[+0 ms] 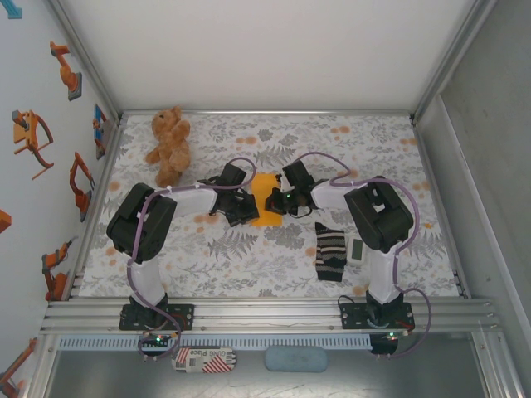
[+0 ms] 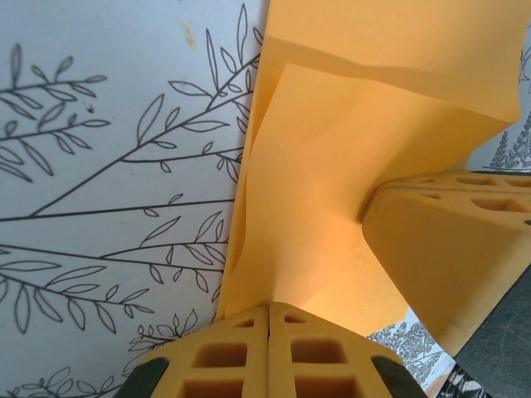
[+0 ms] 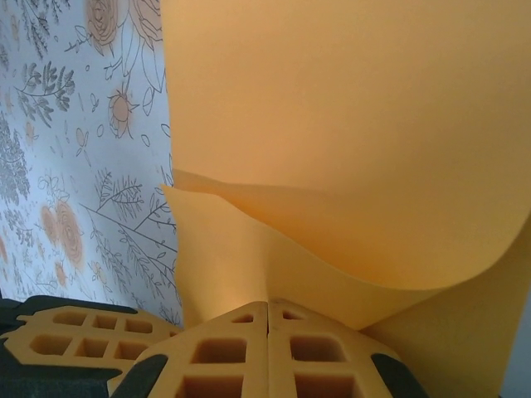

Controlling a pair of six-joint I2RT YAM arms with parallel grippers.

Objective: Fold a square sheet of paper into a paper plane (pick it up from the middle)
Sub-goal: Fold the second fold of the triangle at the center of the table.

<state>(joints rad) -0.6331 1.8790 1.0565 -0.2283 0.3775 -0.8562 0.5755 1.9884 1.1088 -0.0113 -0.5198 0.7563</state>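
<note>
The square sheet of paper [image 1: 264, 201] is bright orange-yellow and sits mid-table between both grippers. My left gripper [image 1: 246, 210] is at its left edge and my right gripper [image 1: 277, 201] at its right edge. In the left wrist view the left gripper [image 2: 270, 308] is shut, with the paper [image 2: 348, 157] pinched at its tips and rising in a creased, buckled fold; the right gripper's fingers [image 2: 452, 249] press in from the right. In the right wrist view the right gripper [image 3: 267, 305] is shut on the paper [image 3: 348, 124], which curls over in a bend. The left gripper's fingers [image 3: 79, 332] show at lower left.
A brown teddy bear [image 1: 168, 145] lies at the back left of the floral table cover [image 1: 249, 257]. A striped black-and-white sock [image 1: 330, 251] and a small white device [image 1: 357, 249] lie near the right arm's base. Walls close in both sides.
</note>
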